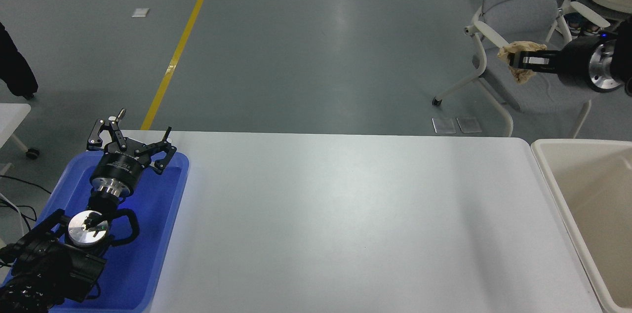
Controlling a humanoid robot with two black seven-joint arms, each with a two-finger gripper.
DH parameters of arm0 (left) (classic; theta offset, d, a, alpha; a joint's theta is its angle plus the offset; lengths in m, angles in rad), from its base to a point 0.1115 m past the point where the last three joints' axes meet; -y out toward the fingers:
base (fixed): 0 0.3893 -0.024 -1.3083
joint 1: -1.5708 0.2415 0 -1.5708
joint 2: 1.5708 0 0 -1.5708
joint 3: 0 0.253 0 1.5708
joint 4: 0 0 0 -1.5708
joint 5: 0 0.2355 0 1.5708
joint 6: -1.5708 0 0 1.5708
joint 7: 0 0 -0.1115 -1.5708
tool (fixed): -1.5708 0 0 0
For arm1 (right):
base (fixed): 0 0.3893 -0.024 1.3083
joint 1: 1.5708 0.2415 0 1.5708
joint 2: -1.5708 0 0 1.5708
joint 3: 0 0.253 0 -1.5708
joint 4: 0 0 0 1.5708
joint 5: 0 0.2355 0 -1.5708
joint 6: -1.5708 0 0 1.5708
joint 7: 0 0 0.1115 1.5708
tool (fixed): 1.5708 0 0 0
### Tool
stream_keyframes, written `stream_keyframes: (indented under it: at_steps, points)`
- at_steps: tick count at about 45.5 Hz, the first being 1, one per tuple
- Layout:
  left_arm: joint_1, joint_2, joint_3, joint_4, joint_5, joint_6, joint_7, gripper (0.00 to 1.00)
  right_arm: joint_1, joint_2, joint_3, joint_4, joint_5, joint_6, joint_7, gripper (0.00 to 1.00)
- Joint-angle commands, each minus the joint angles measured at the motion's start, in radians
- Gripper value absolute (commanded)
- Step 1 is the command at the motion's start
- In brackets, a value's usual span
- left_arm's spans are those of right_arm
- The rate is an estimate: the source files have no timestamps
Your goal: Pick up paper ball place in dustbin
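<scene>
The right end effector (516, 60) is clamped on the paper ball (519, 58), held high in the air at the upper right, beyond the tabletop's (345, 214) far edge. The dustbin (545, 165) sits below and nearer the camera, off the tabletop's right end, so the coming move probably needs the ball carried back and down over its open mouth before release. The left end effector (131, 141) is parked wide open over the blue tray (168, 234).

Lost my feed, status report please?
Right gripper shut on paper ball, raised. Left gripper open, parked. Dustbin unobstructed.
</scene>
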Motion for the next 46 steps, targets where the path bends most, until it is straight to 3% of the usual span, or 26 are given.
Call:
stream_keyframes:
  at_steps: [1,6,23,34,46]
  points:
    - [0.0,0.0,0.0,0.0,0.0,0.0,0.0,1.0,-0.031,-0.011,-0.009,-0.025,0.011,0.003,-0.003,0.0]
    - [0.0,0.0,0.0,0.0,0.0,0.0,0.0,1.0,-0.111,-0.018,-0.042,-0.114,0.025,-0.005,-0.011,0.0]
    - [0.0,0.0,0.0,0.0,0.0,0.0,0.0,1.0,-0.554,-0.021,-0.047,-0.58,0.153,0.001,-0.118,0.0]
    - [0.0,0.0,-0.001,0.0,0.0,0.0,0.0,1.0,-0.799,-0.037,0.066,-0.764,0.326,-0.046,-0.12,0.0]
    - [0.0,0.0,0.0,0.0,0.0,0.0,0.0,1.0,-1.138,0.054,0.413,-1.01,0.326,-0.085,-0.121,0.0]
